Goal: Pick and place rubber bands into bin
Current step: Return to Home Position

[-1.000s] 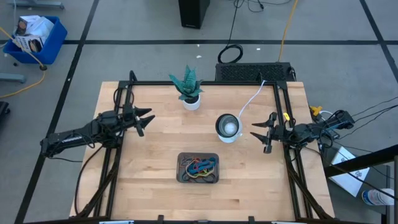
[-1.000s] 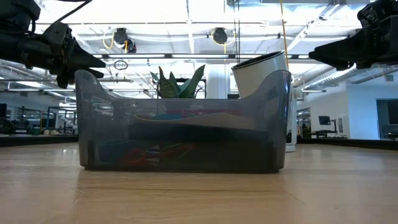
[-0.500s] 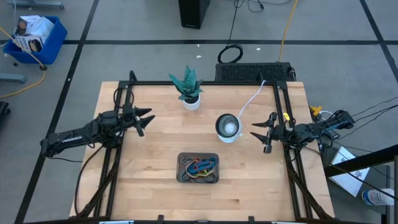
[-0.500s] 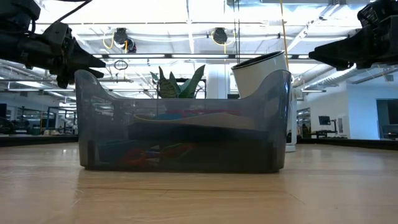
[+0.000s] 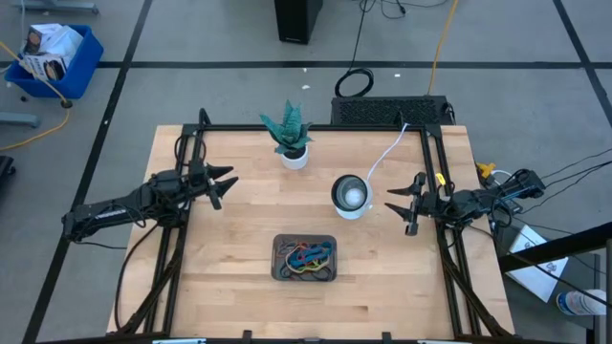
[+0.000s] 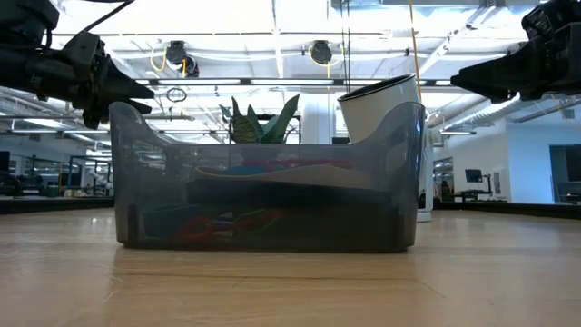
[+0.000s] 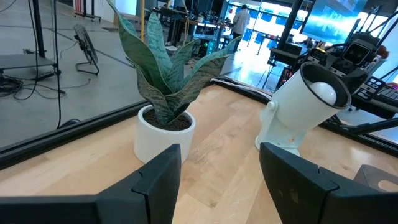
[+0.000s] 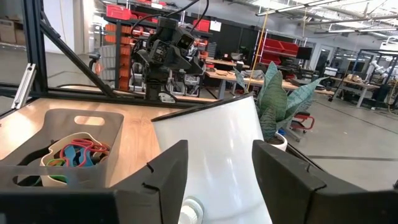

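Note:
The dark grey bin [image 5: 305, 258] stands near the table's near edge, in the middle. The rubber bands [image 5: 308, 256], blue, red-orange, green-yellow and tan, lie tangled inside it; they also show through its wall in the low view [image 6: 236, 221] and over its rim in the right wrist view [image 8: 76, 154]. My left gripper [image 5: 226, 184] is open and empty, raised over the table's left side. My right gripper [image 5: 398, 211] is open and empty, raised over the right side next to the lamp [image 5: 350, 195].
A round white-silver lamp [image 7: 298, 106] stands right of centre, with a white cable [image 5: 382, 158] running from it to the far edge. A potted plant [image 5: 290, 134] stands at the far middle. A black frame [image 5: 316, 127] runs around the table. A blue crate [image 5: 55, 57] stands on the floor.

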Robot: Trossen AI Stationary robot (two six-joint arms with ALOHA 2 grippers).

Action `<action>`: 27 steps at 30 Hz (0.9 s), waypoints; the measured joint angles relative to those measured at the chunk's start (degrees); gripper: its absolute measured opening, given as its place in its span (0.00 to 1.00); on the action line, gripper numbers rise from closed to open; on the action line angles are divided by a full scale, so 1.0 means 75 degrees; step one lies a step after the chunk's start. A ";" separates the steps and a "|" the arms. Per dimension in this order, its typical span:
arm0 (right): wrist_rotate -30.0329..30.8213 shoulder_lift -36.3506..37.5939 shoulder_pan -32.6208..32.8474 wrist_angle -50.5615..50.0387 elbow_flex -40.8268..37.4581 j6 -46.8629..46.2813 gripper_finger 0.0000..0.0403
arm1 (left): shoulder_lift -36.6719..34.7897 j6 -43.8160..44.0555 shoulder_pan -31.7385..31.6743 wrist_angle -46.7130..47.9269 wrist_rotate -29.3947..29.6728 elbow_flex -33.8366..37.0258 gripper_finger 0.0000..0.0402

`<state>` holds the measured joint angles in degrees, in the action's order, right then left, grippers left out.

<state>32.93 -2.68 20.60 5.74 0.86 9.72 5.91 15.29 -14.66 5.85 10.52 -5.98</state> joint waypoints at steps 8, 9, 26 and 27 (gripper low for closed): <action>0.0000 0.0000 0.0000 0.0000 0.0003 0.0000 0.43 | 0.0000 0.0009 0.0000 0.0000 -0.0002 0.0000 0.56; 0.0000 0.0000 0.0001 0.0000 0.0003 0.0000 0.43 | 0.0000 0.0008 0.0000 0.0000 -0.0002 0.0000 0.56; 0.0000 0.0000 0.0003 0.0003 0.0001 -0.0001 0.43 | 0.0000 0.0000 0.0000 0.0000 -0.0002 0.0000 0.56; 0.0000 0.0000 0.0000 0.0003 0.0003 0.0000 0.43 | 0.0000 0.0000 0.0003 0.0000 -0.0002 0.0000 0.56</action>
<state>32.93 -2.68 20.60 5.76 0.88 9.71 5.91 15.29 -14.63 5.85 10.50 -5.98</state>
